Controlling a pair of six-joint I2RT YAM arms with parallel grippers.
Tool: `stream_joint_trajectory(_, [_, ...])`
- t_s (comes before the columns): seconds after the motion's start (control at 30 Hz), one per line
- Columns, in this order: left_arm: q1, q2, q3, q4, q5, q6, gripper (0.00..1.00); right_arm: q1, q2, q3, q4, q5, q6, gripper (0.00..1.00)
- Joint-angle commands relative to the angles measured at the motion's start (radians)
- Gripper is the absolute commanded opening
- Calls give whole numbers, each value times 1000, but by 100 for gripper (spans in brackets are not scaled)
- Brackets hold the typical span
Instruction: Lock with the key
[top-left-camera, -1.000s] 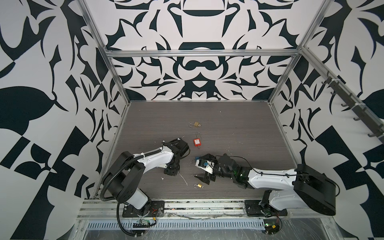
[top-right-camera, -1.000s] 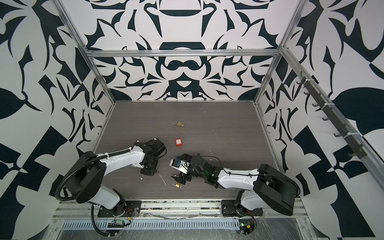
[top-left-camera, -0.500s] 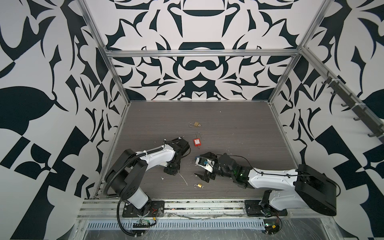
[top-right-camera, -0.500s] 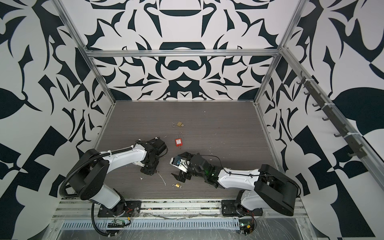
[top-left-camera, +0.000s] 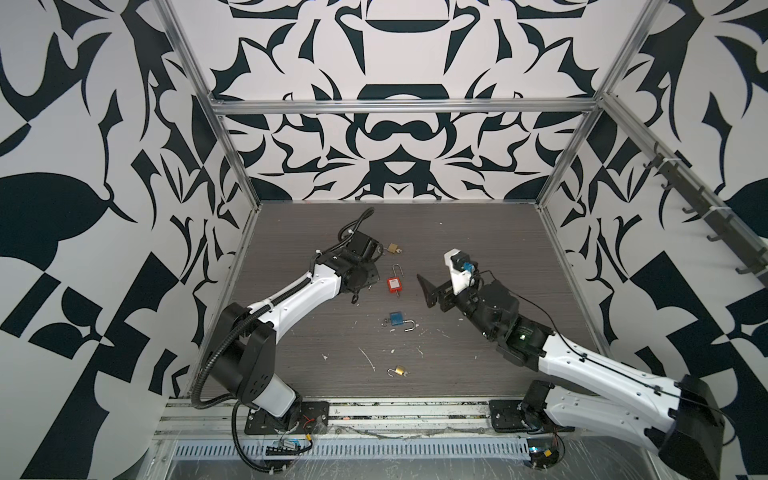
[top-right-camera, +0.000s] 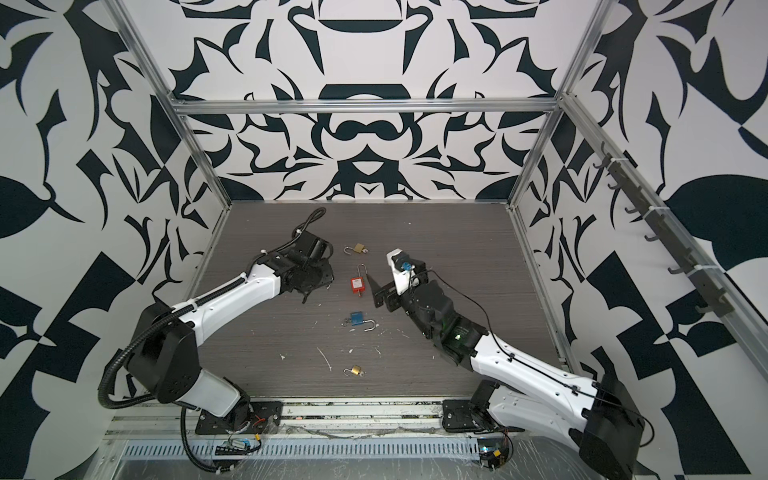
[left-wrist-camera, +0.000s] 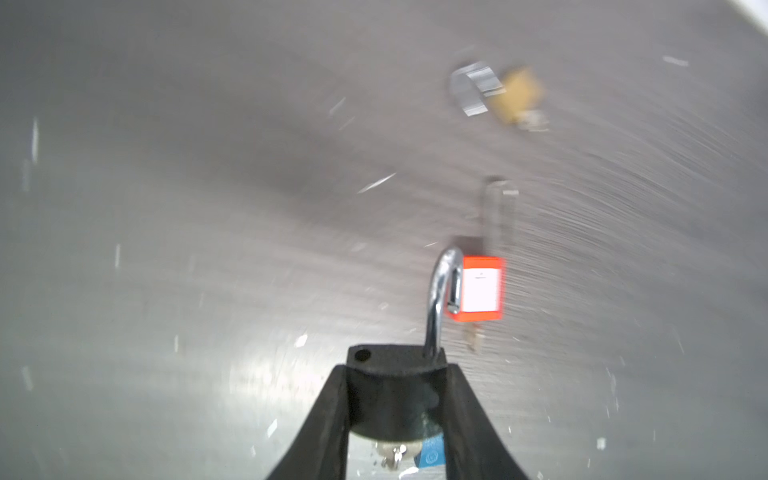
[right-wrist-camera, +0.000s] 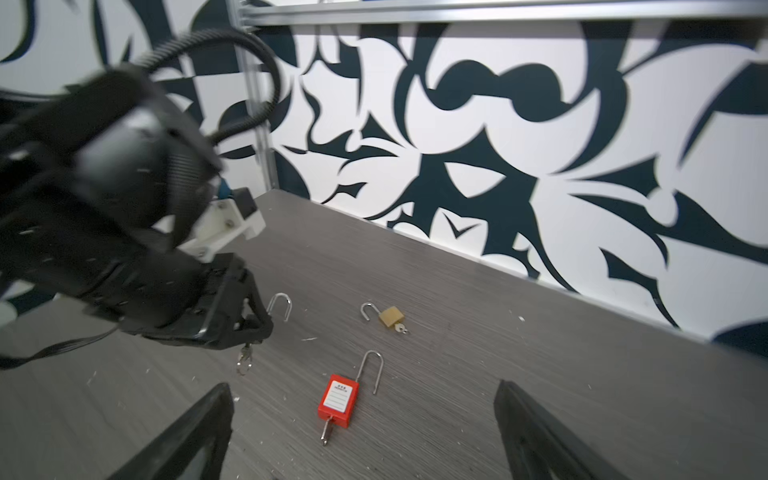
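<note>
My left gripper (left-wrist-camera: 395, 374) is shut on a black padlock (left-wrist-camera: 395, 399), held above the table. Its silver shackle (left-wrist-camera: 440, 299) stands swung open, and a key (left-wrist-camera: 392, 455) with a ring hangs from its underside. In the right wrist view the same left gripper (right-wrist-camera: 249, 328) shows the shackle (right-wrist-camera: 280, 305) and the dangling key (right-wrist-camera: 245, 358). In both top views the left gripper (top-left-camera: 361, 289) (top-right-camera: 311, 291) hovers left of the red padlock. My right gripper (top-left-camera: 428, 293) (top-right-camera: 376, 291) (right-wrist-camera: 363, 388) is open and empty, right of that padlock and facing the left gripper.
On the table lie a red padlock (top-left-camera: 395, 284) (right-wrist-camera: 338, 401) with a key in it, a blue padlock (top-left-camera: 397, 319) (top-right-camera: 356, 318), a brass padlock (top-left-camera: 392, 248) (right-wrist-camera: 390, 316) further back and another brass padlock (top-left-camera: 400, 370) near the front. Patterned walls enclose three sides.
Both arms have risen and moved toward the back. The left gripper closed on the black padlock and lifted it. The blue padlock, earlier under the right gripper, now lies uncovered.
</note>
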Motion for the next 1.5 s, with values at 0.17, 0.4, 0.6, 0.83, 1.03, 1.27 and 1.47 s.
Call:
stream_joint_trajectory(0.17, [-12, -106, -45, 180, 524, 836, 0, -242, 5, 154, -356, -335, 242, 100])
stream_joint_trajectory(0.4, [-22, -175, -156, 322, 730, 936, 0, -288, 0, 186, -422, -698, 188, 100])
stream_joint_trajectory(0.6, [-26, -242, -272, 454, 806, 1079, 0, -277, -10, 154, -432, -917, 148, 99])
stream_joint_trajectory(0.83, [-26, -248, -294, 490, 861, 1174, 0, -230, 10, 152, -465, -883, 71, 96])
stream_joint_trajectory(1.03, [-26, -284, -309, 525, 870, 1172, 0, -205, 54, 171, -481, -808, 61, 82])
stream_joint_trajectory(1.27, [-27, -284, -316, 518, 889, 1190, 0, -205, 38, 143, -372, -701, 120, 81])
stream_joint_trajectory(1.47, [-31, -295, -333, 517, 901, 1220, 0, -205, 66, 167, -357, -642, 128, 80])
